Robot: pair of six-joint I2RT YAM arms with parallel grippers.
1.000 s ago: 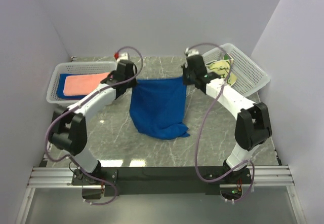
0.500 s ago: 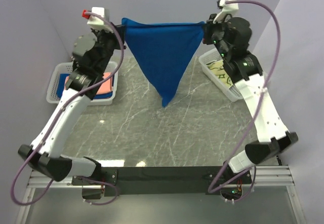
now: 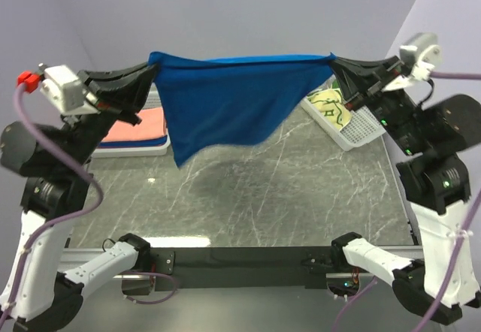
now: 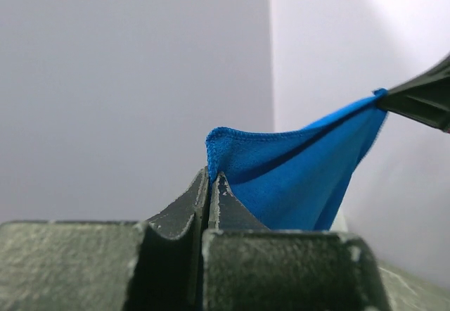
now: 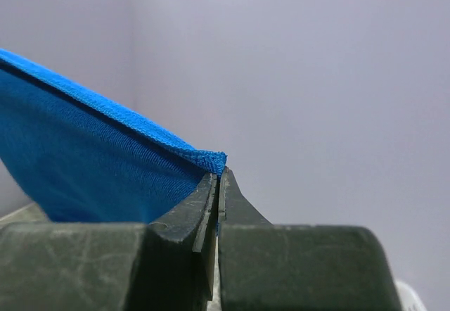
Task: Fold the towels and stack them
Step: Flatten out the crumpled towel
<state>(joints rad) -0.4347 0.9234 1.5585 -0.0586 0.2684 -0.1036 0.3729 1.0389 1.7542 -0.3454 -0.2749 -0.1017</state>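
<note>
And up it goes! The royal blue cloth towel (image 3: 225, 107) is clear of the grey marble-patterned desk (image 3: 263, 197) now, strung out high above the desk's far half. A second ago it was slumped on the desk. Half a second ago it hung in a narrow point. Now its top edge is drawn almost taut between the two arms, and the lower edge swings loose, deepest toward the desk's left side.

The left end effector (image 3: 152, 65) is pressed together, pinching the towel's left top corner. Its own camera shows the stitched hem poking out from between the dark fingers (image 4: 184, 209). The right end effector (image 3: 334, 61) is clamped just as tightly on the right top corner.

To my eye the cloth is opened out for laying flat, and no fold has been made yet. At the desk's left edge a salmon-pink towel (image 3: 139, 128) already lies in a white lattice basket (image 3: 135, 149). At the desk's right edge a pale yellow towel with green motifs (image 3: 328, 105) waits in another white basket (image 3: 362, 125).
</note>
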